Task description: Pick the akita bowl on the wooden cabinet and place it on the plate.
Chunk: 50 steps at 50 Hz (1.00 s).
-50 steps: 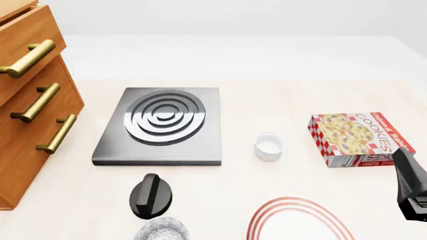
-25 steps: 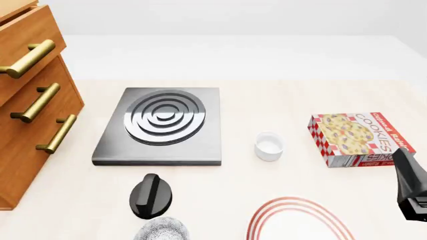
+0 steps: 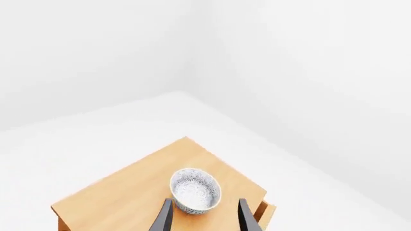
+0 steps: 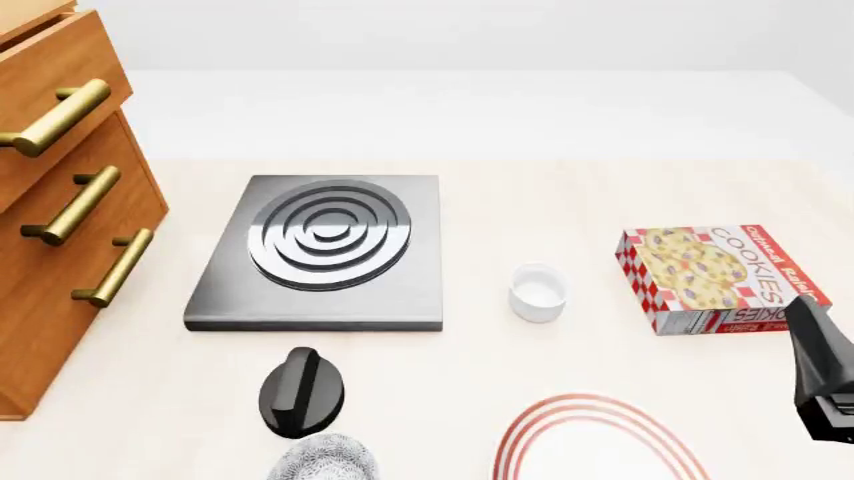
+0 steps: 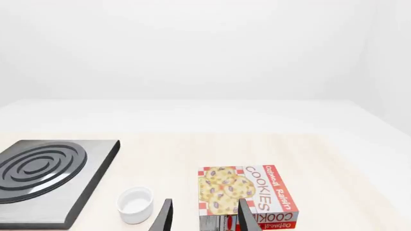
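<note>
The akita bowl [image 3: 194, 190], white with fine grey speckles, stands upright on the flat top of the wooden cabinet [image 3: 122, 192]. My left gripper [image 3: 205, 204] hovers over the bowl, open, with one finger on each side of the bowl's near edge and nothing held. In the front view the cabinet [image 4: 60, 230] shows its drawers and brass handles at the left. The plate [image 4: 587, 405], white with red rings, is cut off by the bottom edge. My right gripper [image 5: 205, 207] is open and empty near the cookie box [image 5: 247, 195].
A second speckled bowl [image 4: 324, 462] sits at the bottom edge, beside a black rounded object [image 4: 304, 392]. A grey stove slab [image 4: 323, 250] lies mid-table, a small plain white bowl [image 4: 538, 291] to its right. The right arm [image 4: 825, 375] stands at the right edge.
</note>
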Motion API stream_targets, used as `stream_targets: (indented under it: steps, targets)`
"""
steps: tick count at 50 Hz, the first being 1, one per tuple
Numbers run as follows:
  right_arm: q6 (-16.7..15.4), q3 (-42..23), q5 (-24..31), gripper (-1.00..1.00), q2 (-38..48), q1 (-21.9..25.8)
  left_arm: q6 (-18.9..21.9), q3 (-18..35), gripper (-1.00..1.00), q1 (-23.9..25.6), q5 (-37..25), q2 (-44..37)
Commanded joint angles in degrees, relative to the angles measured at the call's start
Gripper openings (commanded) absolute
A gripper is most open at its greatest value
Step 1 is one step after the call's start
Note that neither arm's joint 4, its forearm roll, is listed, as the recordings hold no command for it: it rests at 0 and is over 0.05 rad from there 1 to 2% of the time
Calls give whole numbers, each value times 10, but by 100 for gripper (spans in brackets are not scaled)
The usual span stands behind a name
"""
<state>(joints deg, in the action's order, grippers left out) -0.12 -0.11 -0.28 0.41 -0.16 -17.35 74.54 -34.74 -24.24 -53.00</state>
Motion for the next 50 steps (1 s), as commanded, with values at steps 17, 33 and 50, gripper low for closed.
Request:
stream_targets:
  steps: [17,33,50]
  targets:
    - [0,0,0,100,0,0,-26,2,100,-59,40,-80]
    - [0,0,0,100,0,0,-36,-5,100,-55,61,-119]
    - [0,0,0,100,0,0,-44,-7,100,-49,74,-146]
